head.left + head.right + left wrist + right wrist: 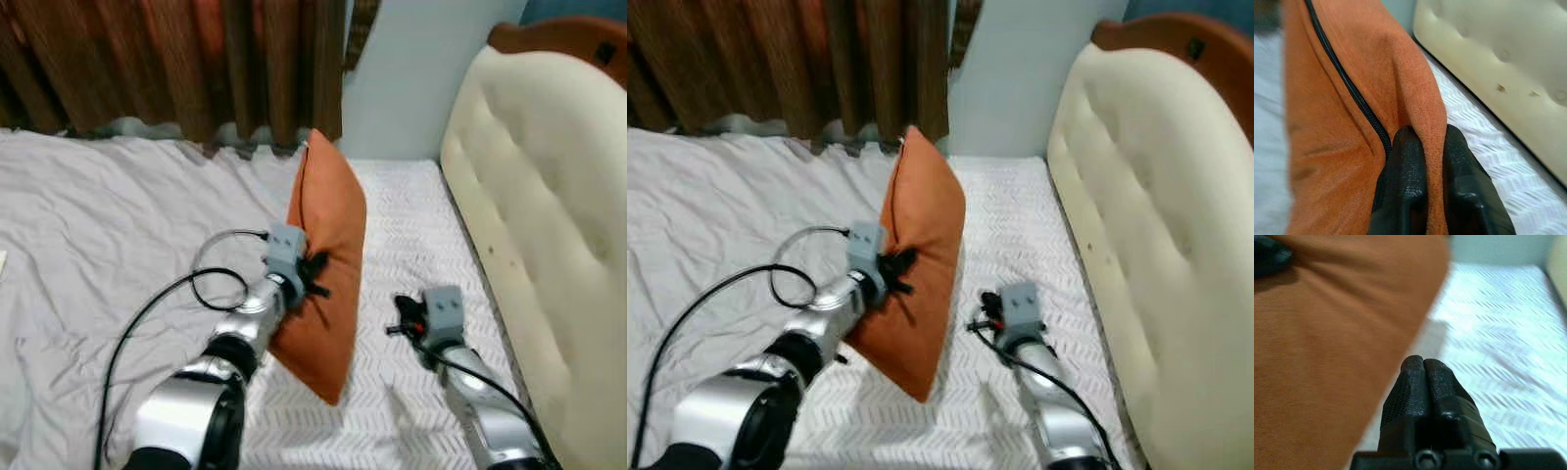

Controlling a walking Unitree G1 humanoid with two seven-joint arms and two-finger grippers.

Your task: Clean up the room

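Observation:
An orange pillow with a black zipper hangs upright above the bed, one corner pointing down. My left gripper is shut on a fold of its fabric near the zipper; in the left wrist view the two black fingers pinch the orange cloth between them. My right gripper hovers high over the white mattress just right of the pillow, its fingers pressed together with nothing held.
A cream tufted headboard runs along the right side. The bed has a grey wrinkled sheet on the left and a white patterned mattress on the right. Brown curtains hang behind.

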